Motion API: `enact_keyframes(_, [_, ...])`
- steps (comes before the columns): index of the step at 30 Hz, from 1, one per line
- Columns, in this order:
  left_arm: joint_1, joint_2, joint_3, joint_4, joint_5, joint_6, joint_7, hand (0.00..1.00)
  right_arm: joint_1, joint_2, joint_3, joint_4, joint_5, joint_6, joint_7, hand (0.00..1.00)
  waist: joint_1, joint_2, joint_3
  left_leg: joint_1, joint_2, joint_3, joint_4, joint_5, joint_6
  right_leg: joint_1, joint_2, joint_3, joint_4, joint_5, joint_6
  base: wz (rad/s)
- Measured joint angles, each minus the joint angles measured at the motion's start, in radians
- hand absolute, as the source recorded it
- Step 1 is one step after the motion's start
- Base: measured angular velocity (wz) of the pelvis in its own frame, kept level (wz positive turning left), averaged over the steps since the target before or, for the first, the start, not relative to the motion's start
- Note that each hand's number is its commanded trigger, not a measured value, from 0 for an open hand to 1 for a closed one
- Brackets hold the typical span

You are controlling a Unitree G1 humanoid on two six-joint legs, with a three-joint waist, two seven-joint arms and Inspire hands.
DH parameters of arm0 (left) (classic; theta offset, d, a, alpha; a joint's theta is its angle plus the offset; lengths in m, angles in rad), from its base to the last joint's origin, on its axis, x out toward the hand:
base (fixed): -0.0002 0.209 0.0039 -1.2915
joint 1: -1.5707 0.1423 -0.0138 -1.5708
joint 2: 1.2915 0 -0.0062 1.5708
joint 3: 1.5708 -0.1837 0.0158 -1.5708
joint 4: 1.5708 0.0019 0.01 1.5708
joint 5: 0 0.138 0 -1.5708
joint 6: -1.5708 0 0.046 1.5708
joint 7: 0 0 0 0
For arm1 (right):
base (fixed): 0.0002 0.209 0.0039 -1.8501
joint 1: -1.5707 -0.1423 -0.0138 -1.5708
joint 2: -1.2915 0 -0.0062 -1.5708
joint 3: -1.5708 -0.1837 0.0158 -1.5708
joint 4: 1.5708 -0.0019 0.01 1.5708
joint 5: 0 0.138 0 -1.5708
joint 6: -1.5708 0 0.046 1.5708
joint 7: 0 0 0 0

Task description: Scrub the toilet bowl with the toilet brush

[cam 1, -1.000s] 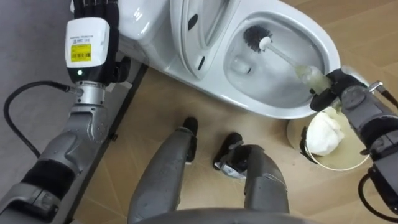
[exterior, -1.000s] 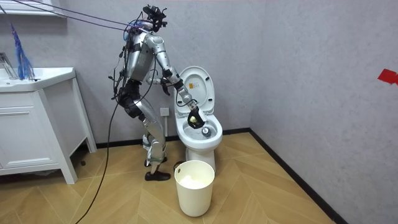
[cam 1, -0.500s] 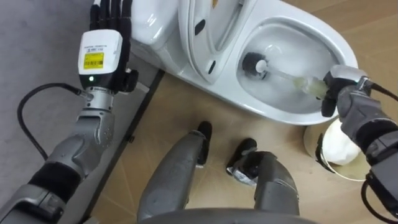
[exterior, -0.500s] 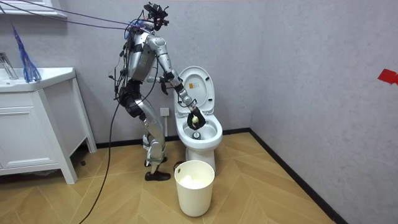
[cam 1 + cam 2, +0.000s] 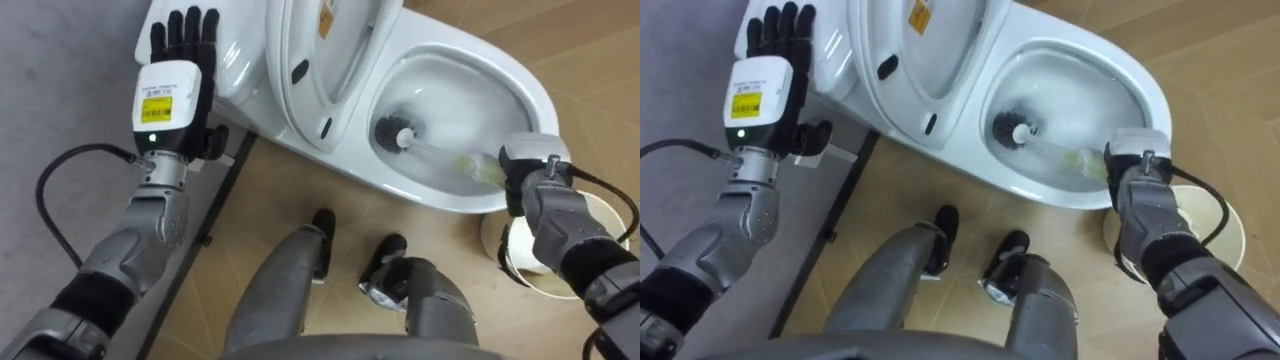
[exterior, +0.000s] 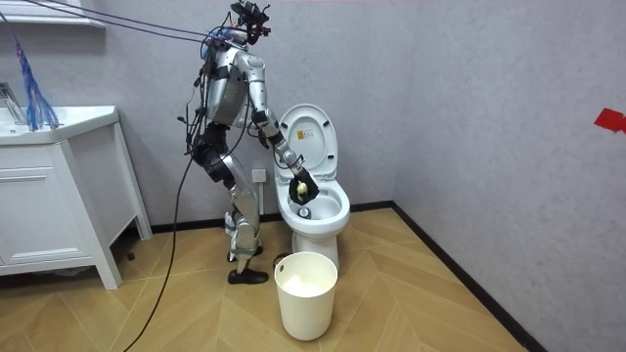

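The white toilet [image 5: 520,85] has its lid [image 5: 320,60] raised. The toilet brush's dark head [image 5: 395,133] sits low in the bowl, toward its left side. A pale translucent handle [image 5: 470,166] runs from the head to my right hand [image 5: 530,172] at the bowl's near right rim, and that hand is shut on it. My left hand [image 5: 175,70] is held up open with straight fingers beside the tank. In the room view I stand at the toilet's [image 6: 315,207] left, with my right hand [image 6: 301,186] over the bowl.
A white bucket [image 5: 520,262] stands on the wood floor under my right forearm, just in front of the toilet. A white vanity cabinet [image 6: 54,196] stands at the room view's left. Grey walls close the corner behind the toilet.
The brush head has slid from the bowl's far left wall down toward its middle left. My right hand has followed along the rim. The head camera has shifted.
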Motion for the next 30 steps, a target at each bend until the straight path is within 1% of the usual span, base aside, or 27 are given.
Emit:
enact_keyframes(4, [0.022, 0.001, 0.003, 0.002, -0.035, -0.006, 0.017, 0.0, 0.028, 0.007, -0.005, -0.015, -0.003, -0.001, -0.007, 1.0, -0.029, -0.004, -0.002, 0.01, 0.0, 0.001, -0.013, 0.0, 0.0, 0.01, 0.003, 0.001, -0.014, 0.002, 0.003, 0.01])
enact_keyframes(6, [0.032, 0.001, 0.005, 0.002, -0.06, -0.017, 0.026, 0.0, 0.067, 0.006, -0.008, -0.048, -0.042, -0.002, -0.025, 1.0, -0.043, -0.005, -0.0021, 0.018, 0.001, 0.001, -0.013, 0.0, 0.0, 0.021, 0.005, 0.0, -0.02, 0.001, 0.004, 0.05])
enact_keyframes(9, [0.037, 0.001, 0.009, 0.002, -0.064, -0.021, 0.028, 0.0, 0.105, 0.006, -0.018, -0.083, -0.078, -0.002, -0.039, 1.0, -0.054, -0.005, -0.0021, 0.03, 0.0, 0.001, -0.014, 0.0, 0.0, 0.036, 0.007, -0.002, -0.03, 0.001, 0.006, 0.01])
enact_keyframes(12, [0.036, 0.001, 0.009, 0.002, -0.08, -0.023, 0.03, 0.0, 0.111, 0.01, -0.018, -0.086, -0.083, -0.002, -0.043, 1.0, -0.067, -0.008, -0.0018, 0.031, 0.0, 0.001, -0.013, 0.001, 0.001, 0.041, 0.006, -0.007, -0.035, 0.0, 0.009, 0.07])
enact_keyframes(16, [0.031, 0.002, 0.005, 0.003, -0.098, -0.024, 0.03, 0.0, 0.096, 0.012, -0.02, -0.064, -0.079, -0.003, -0.049, 1.0, -0.064, -0.01, -0.0009, 0.029, 0.0, 0.0, -0.014, 0.001, 0.002, 0.042, 0.006, -0.008, -0.034, 0.001, 0.011, 0.0])
enact_keyframes(18, [0.017, 0.003, -0.002, 0.003, -0.098, -0.029, 0.03, 0.0, 0.052, 0.014, -0.011, -0.004, -0.06, -0.02, -0.066, 1.0, -0.047, -0.011, 0.0003, 0.027, 0.0, 0.001, -0.015, 0.0, 0.004, 0.037, 0.005, -0.005, -0.03, 0.001, 0.011, -0.08])
enact_keyframes(19, [0.009, 0.004, -0.006, 0.002, -0.09, -0.03, 0.03, 0.0, 0.02, 0.007, 0.007, 0.024, -0.025, -0.029, -0.066, 1.0, -0.034, -0.014, 0.0022, 0.023, 0.0, 0.002, -0.015, 0.0, 0.004, 0.028, 0.005, 0.002, -0.025, 0.003, 0.01, -0.11])
enact_keyframes(20, [0.005, 0.004, -0.009, 0.002, -0.087, -0.029, 0.031, 0.0, 0.0, 0.004, 0.015, 0.043, -0.008, -0.036, -0.068, 1.0, -0.029, -0.014, 0.0027, 0.019, 0.0, 0.002, -0.014, 0.0, 0.004, 0.023, 0.005, 0.003, -0.022, 0.003, 0.01, -0.09])
enact_keyframes(21, [-0.007, 0.005, -0.012, 0.002, -0.08, -0.031, 0.031, 0.0, -0.043, 0.0, 0.021, 0.09, 0.035, -0.054, -0.07, 1.0, -0.018, -0.018, 0.0064, 0.012, 0.0, 0.004, -0.014, 0.001, 0.004, 0.011, 0.001, 0.007, -0.012, 0.003, 0.009, -0.05])
enact_keyframes(22, [-0.016, 0.008, -0.013, -0.001, -0.069, -0.034, 0.032, 0.0, -0.091, -0.003, 0.022, 0.138, 0.069, -0.072, -0.07, 1.0, -0.008, -0.031, 0.0147, 0.009, -0.001, 0.01, -0.016, 0.003, 0.004, -0.004, -0.012, 0.009, 0.008, -0.002, 0.005, -0.03])
enact_keyframes(23, [-0.019, 0.01, -0.014, -0.001, -0.064, -0.035, 0.034, 0.0, -0.114, -0.005, 0.027, 0.162, 0.1, -0.082, -0.07, 1.0, -0.004, -0.036, 0.0179, 0.006, -0.002, 0.014, -0.017, 0.005, 0.005, -0.012, -0.016, 0.011, 0.017, -0.004, 0.004, 0.0])
enact_keyframes(24, [-0.026, 0.013, -0.016, -0.001, -0.058, -0.039, 0.043, 0.0, -0.154, -0.009, 0.032, 0.2, 0.163, -0.099, -0.066, 1.0, 0.007, -0.043, 0.0224, -0.004, -0.002, 0.02, -0.015, 0.007, 0.006, -0.027, -0.022, 0.013, 0.03, -0.008, 0.003, 0.0])
enact_keyframes(25, [-0.03, 0.015, -0.016, -0.002, -0.053, -0.041, 0.047, 0.0, -0.171, -0.013, 0.034, 0.214, 0.192, -0.103, -0.065, 1.0, 0.012, -0.046, 0.0242, -0.01, -0.002, 0.021, -0.013, 0.007, 0.006, -0.034, -0.023, 0.015, 0.035, -0.009, 0.003, -0.07])
enact_keyframes(26, [-0.042, 0.017, -0.016, -0.002, -0.04, -0.046, 0.054, 0.0, -0.205, -0.016, 0.033, 0.248, 0.253, -0.111, -0.065, 1.0, 0.022, -0.062, 0.0335, -0.016, -0.003, 0.03, -0.014, 0.007, 0.006, -0.052, -0.026, 0.028, 0.046, -0.011, 0.002, -0.07])
enact_keyframes(28, [-0.045, 0.02, -0.017, -0.005, -0.028, -0.048, 0.073, 0.0, -0.254, -0.016, 0.031, 0.291, 0.356, -0.118, -0.064, 1.0, 0.024, -0.078, 0.039, -0.034, -0.007, 0.034, 0.002, 0.009, 0.007, -0.076, -0.032, 0.037, 0.074, -0.017, 0.002, -0.03])
enact_keyframes(30, [-0.044, 0.021, -0.015, -0.016, -0.027, -0.046, 0.082, 0.0, -0.283, -0.023, 0.029, 0.324, 0.407, -0.125, -0.062, 1.0, 0.021, -0.091, 0.0419, -0.041, -0.017, 0.036, 0.005, 0.01, 0.009, -0.092, -0.046, 0.041, 0.088, -0.026, 0.003, 0.02])
